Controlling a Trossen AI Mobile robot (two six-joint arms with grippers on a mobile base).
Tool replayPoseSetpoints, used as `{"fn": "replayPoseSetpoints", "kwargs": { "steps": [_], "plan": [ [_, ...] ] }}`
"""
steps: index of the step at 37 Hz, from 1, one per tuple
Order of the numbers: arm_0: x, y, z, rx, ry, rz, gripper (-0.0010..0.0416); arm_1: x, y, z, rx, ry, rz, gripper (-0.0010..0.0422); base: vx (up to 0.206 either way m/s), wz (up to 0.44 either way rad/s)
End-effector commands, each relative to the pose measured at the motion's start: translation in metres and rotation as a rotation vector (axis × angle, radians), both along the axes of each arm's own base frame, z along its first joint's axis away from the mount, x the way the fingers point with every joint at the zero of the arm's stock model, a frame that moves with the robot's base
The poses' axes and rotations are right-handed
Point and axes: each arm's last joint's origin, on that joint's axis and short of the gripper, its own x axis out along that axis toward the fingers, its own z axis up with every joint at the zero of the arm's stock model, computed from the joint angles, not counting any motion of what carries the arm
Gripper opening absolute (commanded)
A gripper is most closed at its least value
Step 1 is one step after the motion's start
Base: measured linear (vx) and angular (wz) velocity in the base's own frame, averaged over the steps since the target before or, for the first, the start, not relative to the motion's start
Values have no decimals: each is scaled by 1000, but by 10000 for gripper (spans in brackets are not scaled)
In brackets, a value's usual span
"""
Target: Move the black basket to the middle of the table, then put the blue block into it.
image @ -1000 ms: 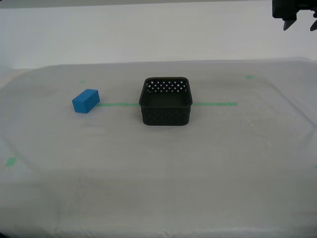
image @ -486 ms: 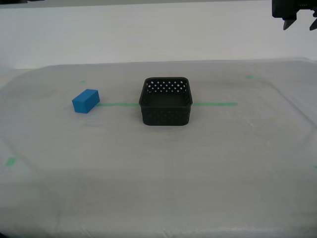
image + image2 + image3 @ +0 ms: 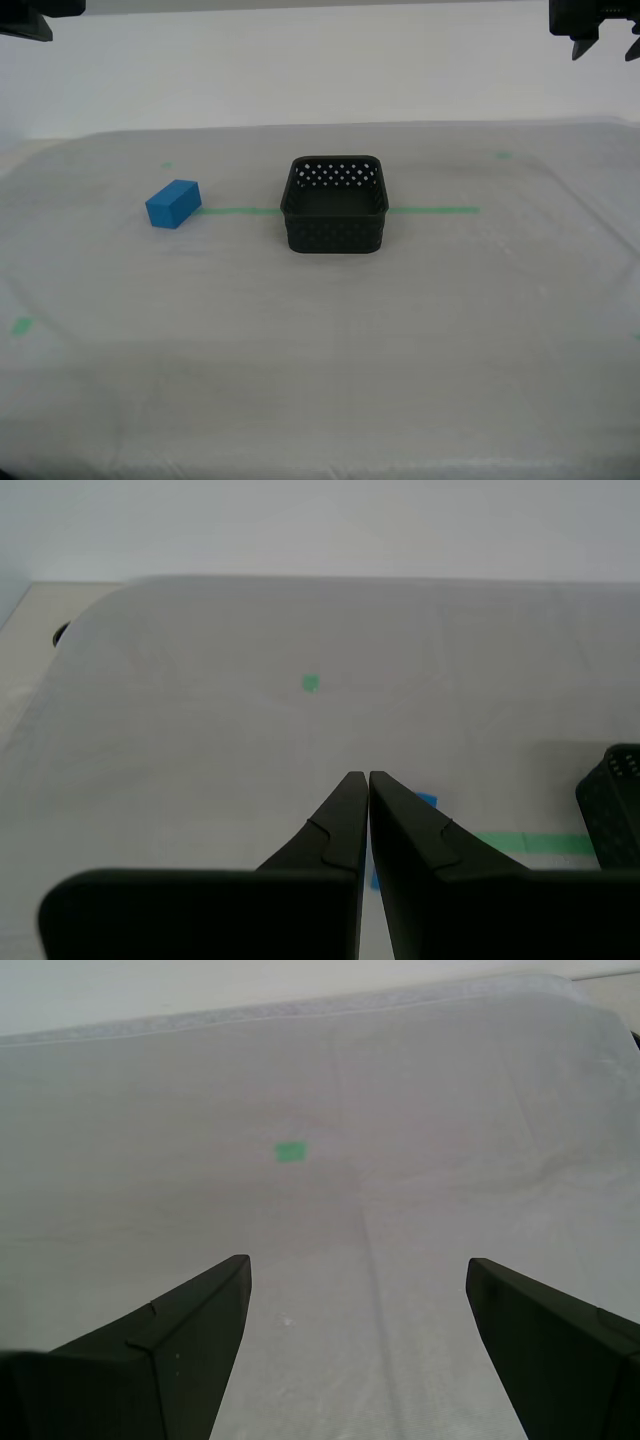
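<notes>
The black basket (image 3: 335,203) stands upright and empty at the middle of the table (image 3: 320,340), on the green tape line. The blue block (image 3: 173,203) lies on the cloth to the exterior view's left of it, apart from it. My second gripper (image 3: 367,775) is shut and empty, high over the table; the blue block (image 3: 425,800) peeks out behind its fingers and the basket's corner (image 3: 612,805) shows at the edge. My first gripper (image 3: 358,1265) is open and empty above bare cloth. It shows at the exterior view's top right (image 3: 605,45), far from both things.
A green tape line (image 3: 435,210) runs across the table through the basket. Small green bits (image 3: 503,155) mark the cloth. A dark arm part (image 3: 25,20) sits in the exterior view's top left corner. A pale wall stands behind the table.
A dark arm part has come into the exterior view's top left corner. The basket, the block and the gripper at the top right have not moved.
</notes>
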Motion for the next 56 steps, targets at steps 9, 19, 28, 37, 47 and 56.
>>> {"fn": "replayPoseSetpoints", "kwargs": {
  "steps": [9, 19, 28, 37, 47, 56],
  "plan": [
    [0, 0, 1, 4, -3, 1, 314, -4, 0, 25, -6, 102, 0, 0, 0, 0],
    [0, 0, 1, 4, -3, 1, 301, 8, 0, 46, -3, 344, 0, 0, 0, 0],
    [0, 0, 1, 4, -3, 1, 305, 33, 0, 46, -1, 465, -3, 0, 0, 0],
    [0, 0, 1, 4, -3, 1, 311, 56, -1, 36, 42, 545, -50, 0, 0, 0],
    [0, 0, 1, 4, -3, 1, 299, 81, -3, 19, 54, 611, -73, 0, 0, 0],
    [0, 0, 1, 4, -3, 1, 315, 103, -9, 12, 69, 633, -103, 0, 0, 0]
  ]
}}
